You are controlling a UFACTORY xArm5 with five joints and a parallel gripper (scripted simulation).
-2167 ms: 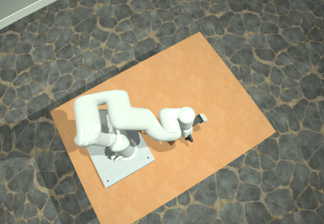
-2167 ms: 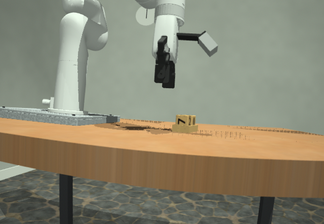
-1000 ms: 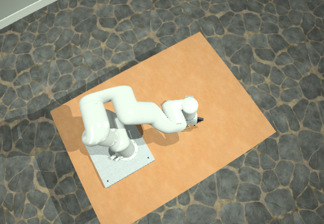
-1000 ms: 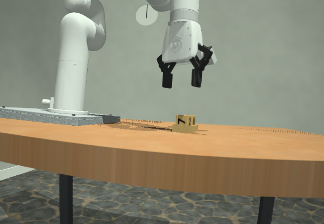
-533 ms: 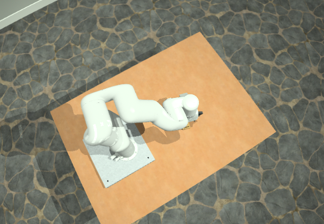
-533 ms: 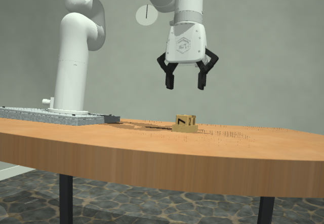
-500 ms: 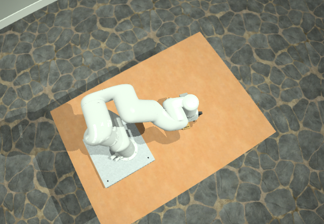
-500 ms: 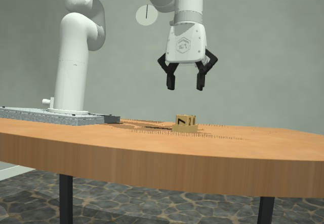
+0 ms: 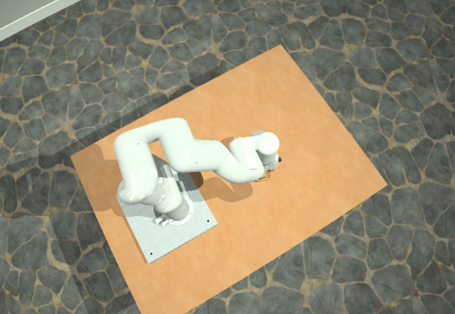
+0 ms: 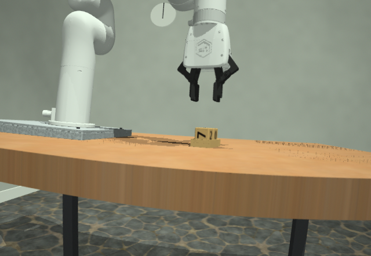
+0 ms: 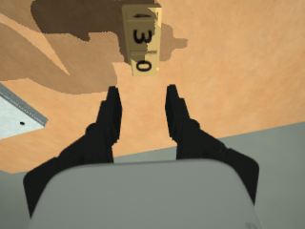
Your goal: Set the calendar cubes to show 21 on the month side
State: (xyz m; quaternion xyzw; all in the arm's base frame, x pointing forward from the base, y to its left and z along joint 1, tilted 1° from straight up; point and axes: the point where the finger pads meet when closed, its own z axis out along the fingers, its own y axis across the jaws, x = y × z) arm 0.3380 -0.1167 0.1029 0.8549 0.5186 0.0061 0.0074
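Observation:
The wooden tray (image 10: 205,143) stands flat on the table, with two tan cubes side by side in it. In the exterior view the near cube (image 10: 201,134) shows a 7 lying on its side on its end face. The long side reads like a 2, then a 1 on the far cube (image 10: 215,134). In the wrist view one cube (image 11: 142,36) shows a 3 and the other cube (image 11: 144,66) a 0. No month name is legible. My gripper (image 10: 206,99) (image 11: 143,96) is partly open and empty, high above the tray. The arm hides most of the tray in the top view.
The grey base plate (image 9: 174,242) (image 10: 80,134) (image 11: 16,116) carries the arm at one end of the table (image 9: 312,131) (image 10: 269,163). The arm's shadow falls across the table and partly over the cubes.

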